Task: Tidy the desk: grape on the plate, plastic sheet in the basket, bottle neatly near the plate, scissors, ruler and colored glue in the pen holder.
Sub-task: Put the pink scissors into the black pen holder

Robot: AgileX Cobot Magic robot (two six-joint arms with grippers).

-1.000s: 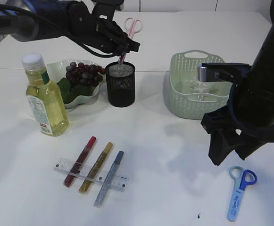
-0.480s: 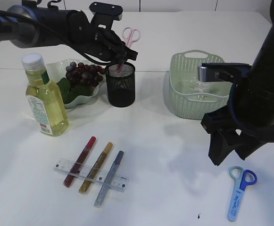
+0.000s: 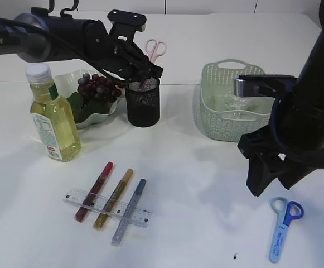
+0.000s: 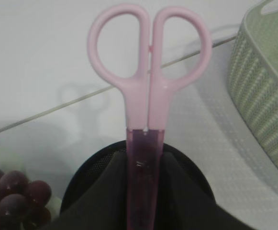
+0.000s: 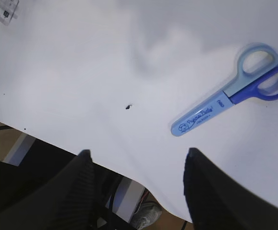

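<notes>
My left gripper (image 3: 144,77) (image 4: 146,165) is shut on the purple sheath of the pink scissors (image 3: 156,49) (image 4: 149,96), whose lower end dips into the black mesh pen holder (image 3: 143,106) (image 4: 83,175). My right gripper (image 3: 273,180) (image 5: 136,155) hangs open above the table, apart from the blue scissors (image 3: 283,229) (image 5: 225,103). A clear ruler (image 3: 72,197) lies over three glue sticks: red (image 3: 95,190), gold (image 3: 114,198) and silver-blue (image 3: 129,211). Grapes (image 3: 97,87) sit on the green plate (image 3: 97,118), beside the oil bottle (image 3: 51,120). The plastic sheet (image 3: 234,100) is in the basket (image 3: 228,120).
The table's front edge (image 5: 129,177) runs just under my right gripper, with the floor below it. A basket wall (image 4: 268,105) stands to the right of the pen holder. Bare white tabletop lies between the glue sticks and the blue scissors.
My left gripper has come down with the pink scissors, bringing their tip into the pen holder. The right arm has not moved.
</notes>
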